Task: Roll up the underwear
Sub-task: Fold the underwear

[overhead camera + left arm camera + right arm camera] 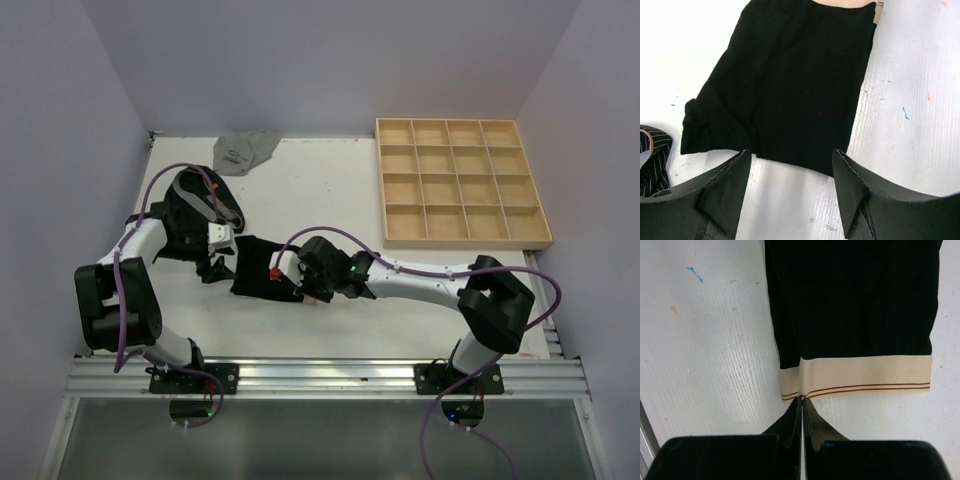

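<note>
Near the near edge we prepare the roll: left gripper (792, 165) wide at the black briefs (262, 270), right gripper (801, 402) closed against the tan waistband (865, 372). We think the next move needs a firm pinch.

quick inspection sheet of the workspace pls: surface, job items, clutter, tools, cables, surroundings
surface: white table, small blue and orange paint flecks
job's things: black underwear spread mid-table, tan waistband toward the right arm; grey underwear crumpled at the far edge; striped dark piece beside the left tool, possibly another pair
clutter: wooden grid tray at far right
tools: left tool open at the black pair's edge; right tool shut, tips at the waistband, pinch unclear
cables: purple cables looped along both arms
surroundings: plain walls, metal rail at near edge
</note>
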